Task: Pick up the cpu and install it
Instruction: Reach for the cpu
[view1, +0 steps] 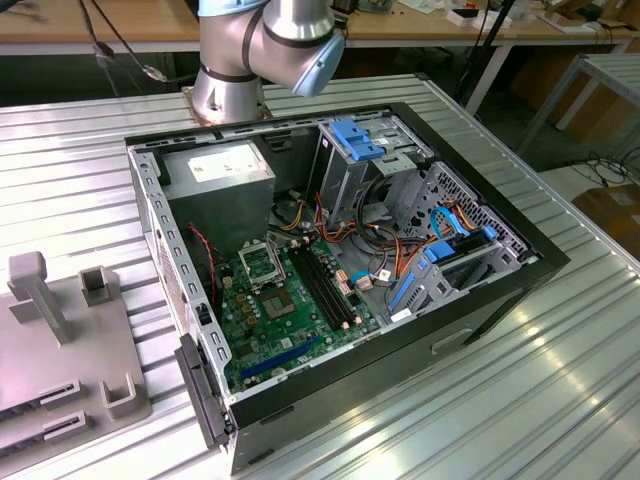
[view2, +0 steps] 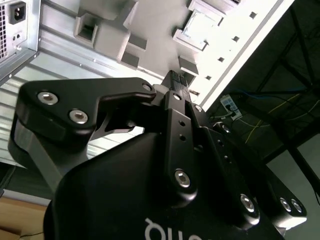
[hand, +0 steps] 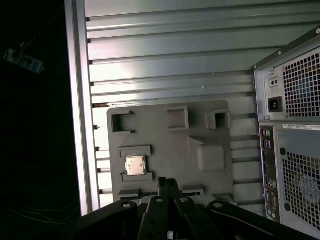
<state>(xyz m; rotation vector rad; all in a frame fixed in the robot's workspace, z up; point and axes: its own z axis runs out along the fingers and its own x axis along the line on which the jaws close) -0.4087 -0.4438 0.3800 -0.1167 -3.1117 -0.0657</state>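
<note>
cpu (hand: 135, 165): a small, thin square chip with its silver-grey face up. It lies flat in a pocket of the grey fixture plate (hand: 170, 145), on the side of the plate away from the computer case (hand: 292, 150). Both wrist views show it there (view2: 200, 25).
pocket: two low ledges (hand: 136, 150) of the fixture plate bracket the chip on opposite sides, and its other two sides are open.
tool (hand: 167, 182): its fingers are together with nothing between them. It hangs above the fixture plate near the pocket, apart from the chip.
weight and stiffness: probably very light and rigid, so it should not flex.
surface: the smooth metal face is likely slippery, and a squeeze on so thin a rim could tip it.
fragility: the underside contacts are probably delicate, so it should stay level and not be scraped.
where to hold: judged best at the two open edges, pinched low and square.
socket (view1: 262, 262): the metal-framed socket sits on the board inside the case, which stands on the desk (view1: 520, 400) beside the fixture plate. No chip shows in it.
</note>
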